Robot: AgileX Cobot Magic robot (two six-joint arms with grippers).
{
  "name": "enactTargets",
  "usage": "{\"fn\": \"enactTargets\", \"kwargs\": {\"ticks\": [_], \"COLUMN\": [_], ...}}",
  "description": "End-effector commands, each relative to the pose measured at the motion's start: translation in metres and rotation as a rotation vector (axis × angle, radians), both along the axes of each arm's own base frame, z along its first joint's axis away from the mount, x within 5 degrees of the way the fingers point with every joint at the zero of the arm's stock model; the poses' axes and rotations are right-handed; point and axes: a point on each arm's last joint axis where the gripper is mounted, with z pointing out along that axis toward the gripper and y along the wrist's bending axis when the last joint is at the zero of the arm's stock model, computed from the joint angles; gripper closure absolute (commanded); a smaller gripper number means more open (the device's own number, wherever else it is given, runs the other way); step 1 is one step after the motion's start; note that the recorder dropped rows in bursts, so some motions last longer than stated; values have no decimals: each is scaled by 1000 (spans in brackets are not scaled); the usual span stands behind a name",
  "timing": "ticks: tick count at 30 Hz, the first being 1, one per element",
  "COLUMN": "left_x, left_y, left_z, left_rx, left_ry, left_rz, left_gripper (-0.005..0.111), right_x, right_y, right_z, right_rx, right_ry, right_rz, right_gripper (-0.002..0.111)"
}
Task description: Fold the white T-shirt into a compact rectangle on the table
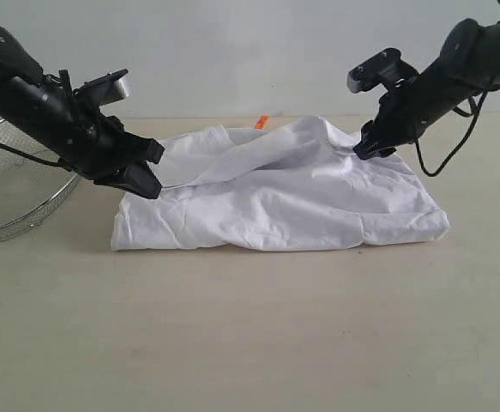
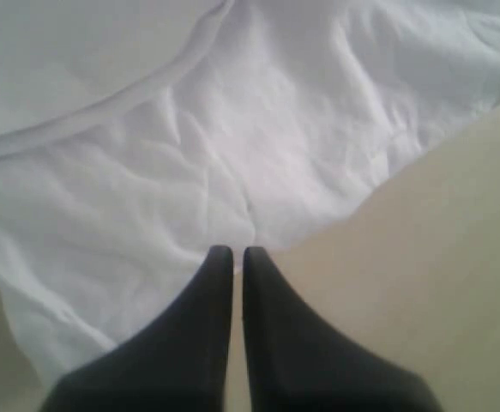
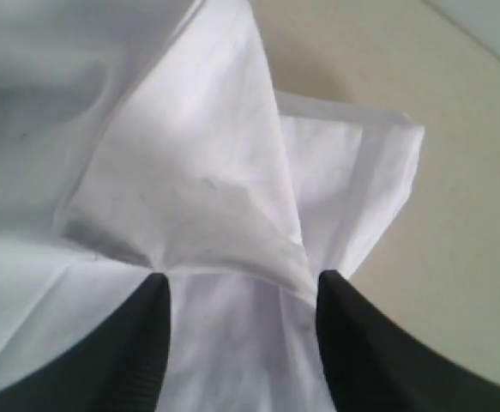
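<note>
The table (image 1: 250, 343), a broad pale beige surface, filled the lower part of the exterior view and carried everything we examined. The white T-shirt (image 1: 301, 206) lay near the middle of it, toward the far side, gathered into a rough, wrinkled rectangle wider than it was deep; its near edge lay flat on the table, while the upper layer rose in a loose ridge toward the right rear corner. A wire basket (image 1: 9, 197) sat at the left edge of the exterior view, partly cut off by the frame, beside the left arm and apart from the shirt.

The left gripper (image 1: 151, 184) was above the shirt's left end; in the left wrist view its two dark fingers (image 2: 207, 343) were pressed together with only a hairline between them, the tips in the air, only lining up in that view with the cloth's edge where it met bare table; we recorded it as closed, but could not tell whether any fabric was pinched between the tips. The right gripper (image 1: 365, 150) was at the raised right rear part of the shirt; in the right wrist view its fingers (image 3: 147, 343) stood well apart, straddling a peaked fold that spanned the gap and reached both inner faces; we recorded it as open, not clamped on the cloth.

A small orange neck tag (image 1: 262, 122) showed at the shirt's far edge, between the two grippers.
</note>
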Motion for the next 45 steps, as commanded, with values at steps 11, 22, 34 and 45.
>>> {"fn": "enactTargets", "kwargs": {"ticks": [11,22,34,45], "left_x": [0,1,1,2], "left_y": [-1,-1,-1,0], "left_z": [-2,-2,-2,-1], "left_rx": [-4,-3,-2,1], "left_ry": [2,-3,-5,-21], "left_rz": [11,14,11,24], "left_gripper": [102,102,102,102], "right_x": [-9,-5,5,9], "right_y": [13,24,20,19], "right_z": [22,9,-2,0], "right_rx": [-43,-84,-108,-114], "right_ry": [-5,-11,-92,-140], "right_rz": [143,177,131,108], "right_gripper": [49,49,49,108]}}
